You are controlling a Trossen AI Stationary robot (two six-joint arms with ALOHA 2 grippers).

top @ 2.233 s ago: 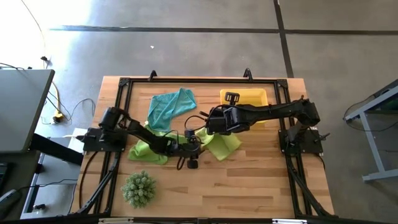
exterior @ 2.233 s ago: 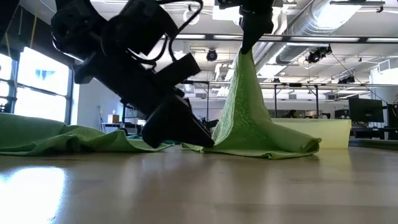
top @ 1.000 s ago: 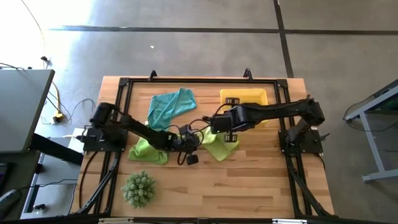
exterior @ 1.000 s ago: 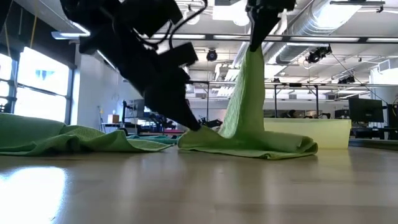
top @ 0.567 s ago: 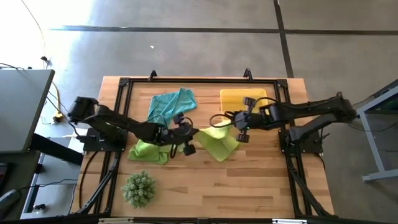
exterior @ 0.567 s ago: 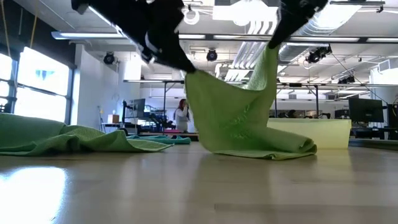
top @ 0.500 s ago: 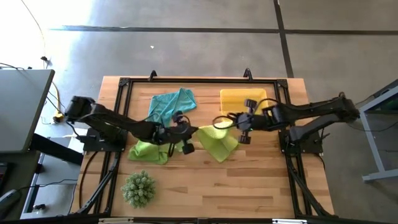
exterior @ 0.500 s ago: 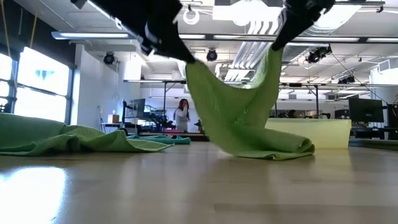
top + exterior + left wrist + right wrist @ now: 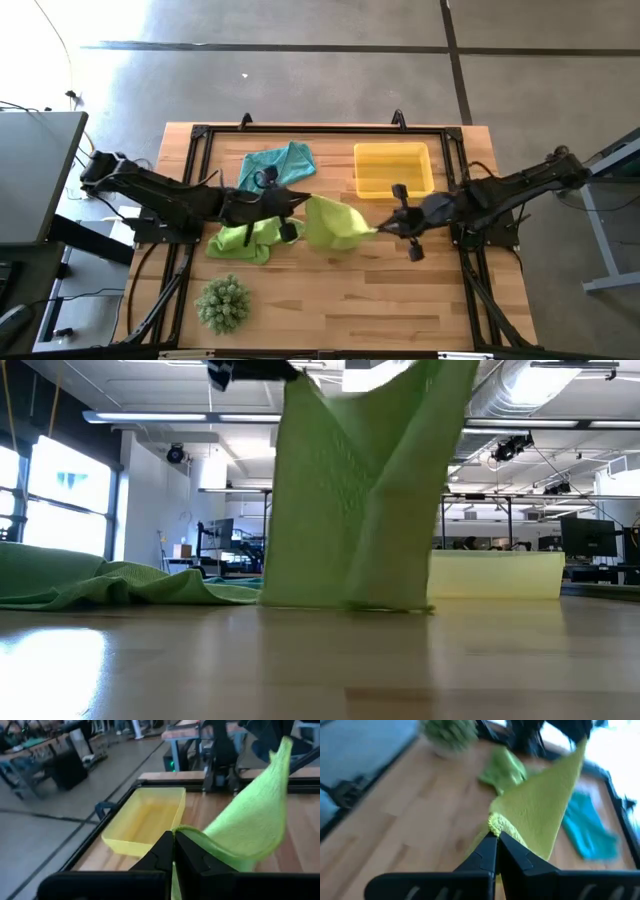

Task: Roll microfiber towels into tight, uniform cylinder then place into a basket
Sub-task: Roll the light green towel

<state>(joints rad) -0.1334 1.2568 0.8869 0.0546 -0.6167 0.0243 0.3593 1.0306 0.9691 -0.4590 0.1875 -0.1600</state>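
the left gripper (image 9: 297, 203) is pinched tight on one top corner of a soft lime-green microfiber towel (image 9: 333, 222), its dark fingers (image 9: 165, 851) pressed together on the cloth edge. the right gripper (image 9: 380, 229) pinches the opposite corner the same way. between them the towel hangs stretched above the middle of the wooden table (image 9: 330, 300), its lower edge just reaching the boards in the low view. the shallow translucent yellow plastic basket (image 9: 394, 170) sits empty at about one o'clock from the towel; a second crumpled lime-green towel (image 9: 243, 240) lies at nine o'clock, a teal-blue towel (image 9: 274, 164) at eleven.

this looks like the spreading step, before any rolling. next, i judge, both arms should lower together and lay the cloth flat without slackening.
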